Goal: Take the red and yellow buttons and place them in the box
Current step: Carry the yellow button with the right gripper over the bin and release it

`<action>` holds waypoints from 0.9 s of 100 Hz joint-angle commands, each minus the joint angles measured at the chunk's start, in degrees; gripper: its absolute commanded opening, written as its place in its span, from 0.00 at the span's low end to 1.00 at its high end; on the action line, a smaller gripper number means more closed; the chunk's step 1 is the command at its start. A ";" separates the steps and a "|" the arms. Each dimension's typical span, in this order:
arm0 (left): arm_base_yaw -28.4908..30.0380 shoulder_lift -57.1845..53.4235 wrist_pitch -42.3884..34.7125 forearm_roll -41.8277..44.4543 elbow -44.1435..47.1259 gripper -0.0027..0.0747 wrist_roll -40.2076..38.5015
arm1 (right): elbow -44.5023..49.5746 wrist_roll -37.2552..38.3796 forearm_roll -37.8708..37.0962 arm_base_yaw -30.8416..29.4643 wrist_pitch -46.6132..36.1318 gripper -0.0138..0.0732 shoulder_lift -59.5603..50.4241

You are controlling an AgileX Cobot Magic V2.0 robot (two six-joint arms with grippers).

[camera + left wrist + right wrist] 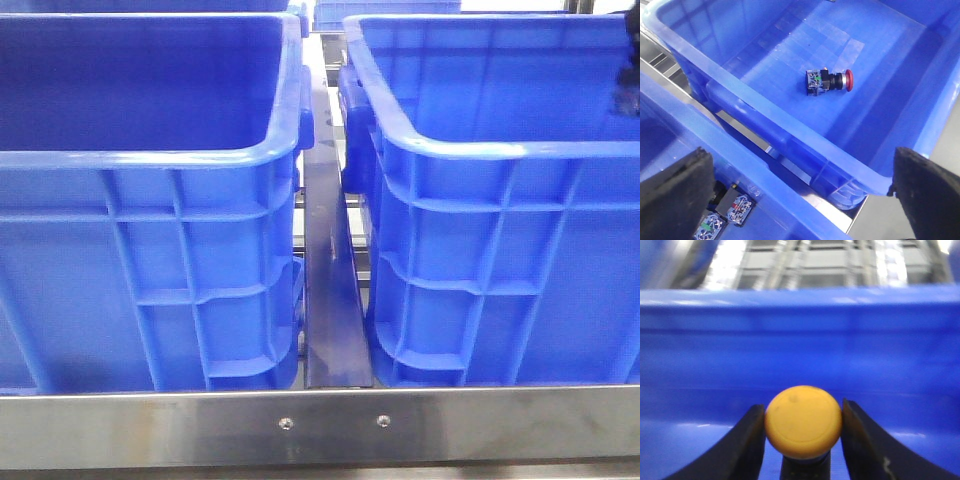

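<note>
Two arms, two jobs: the right gripper (803, 422) clenches the yellow button (803, 421) at lower centre, cap toward the camera, inside a blue bin (800, 345). The left gripper (805, 195) hangs released; the red button (830, 81) lies beyond it, upper centre, long axis sideways.

A steel rail (320, 425) with two screws crosses the front edge.

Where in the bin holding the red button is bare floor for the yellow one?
Bare floor surrounds the red button out to the bin walls. The neighbouring bin's corner by the left gripper is crowded with button blocks. The right gripper grips the yellow button.
</note>
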 commanded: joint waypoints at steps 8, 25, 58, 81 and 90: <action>-0.49 -2.02 -4.19 -0.42 -1.65 0.90 -0.08 | -2.10 -0.84 1.05 -0.37 -6.09 0.37 2.34; -0.49 -2.02 -4.19 -0.42 -1.65 0.90 -0.08 | -5.16 -0.84 1.17 -0.27 -5.85 0.37 7.03; -0.49 -2.02 -4.57 -0.42 -1.65 0.90 -0.08 | -8.77 -0.84 3.82 -0.13 -4.29 0.37 13.43; -0.49 -2.02 -5.04 -0.19 -1.65 0.90 -0.08 | -8.77 -0.84 3.82 -0.13 -1.94 0.37 14.51; -0.49 -2.02 -5.04 -0.19 -1.65 0.90 -0.08 | -8.79 -0.84 3.82 -0.18 -2.25 0.44 14.51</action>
